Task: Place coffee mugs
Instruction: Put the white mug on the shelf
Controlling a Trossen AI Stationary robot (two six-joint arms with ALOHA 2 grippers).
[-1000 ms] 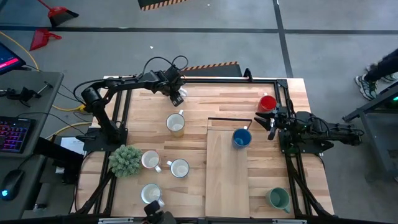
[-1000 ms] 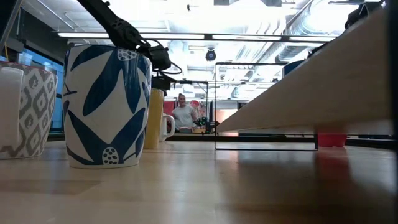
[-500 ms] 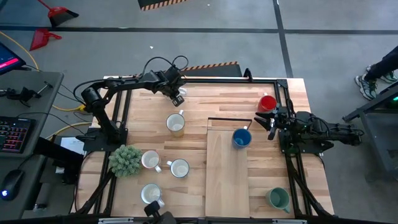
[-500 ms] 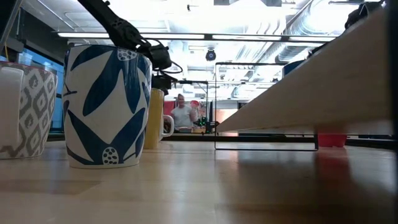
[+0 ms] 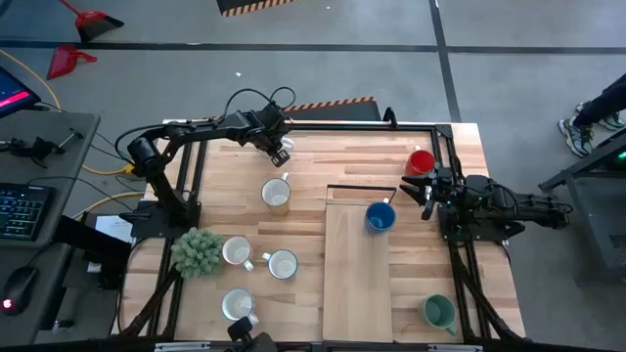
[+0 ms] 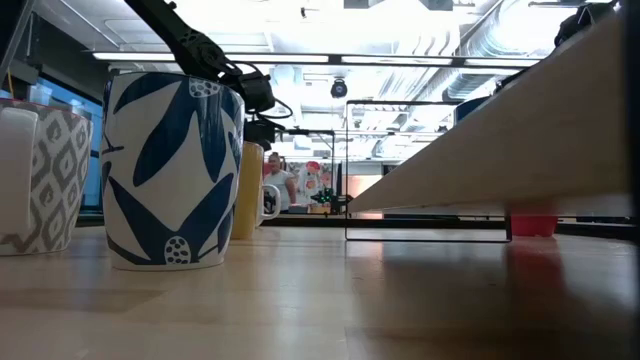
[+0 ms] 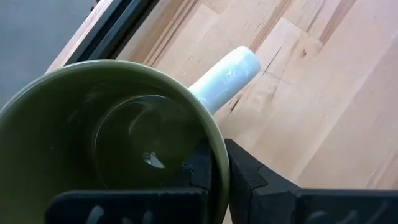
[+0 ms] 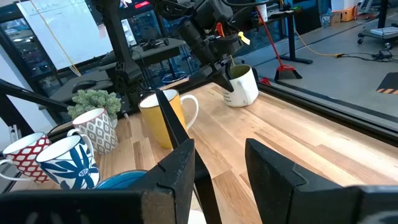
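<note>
floor: grey concrete [image 5: 528, 59], dark seams
side desk: keyboard [image 5: 22, 199], mouse [image 5: 12, 294]
ceiling: bright strip lights [image 6: 300, 55], ducts
far room: person [image 6: 276, 180] standing

1. In the left wrist view the olive green mug [image 7: 106, 137] runs off the picture's edges; only part of its rim and inside shows.
2. In the low view the patterned mug [image 6: 40, 180] is cut by the edge.
3. The raised wooden board [image 6: 520, 130] hides most of the red mug [image 6: 532, 226].
4. The person [image 6: 275, 180] in the room beyond is too small to make out.
</note>
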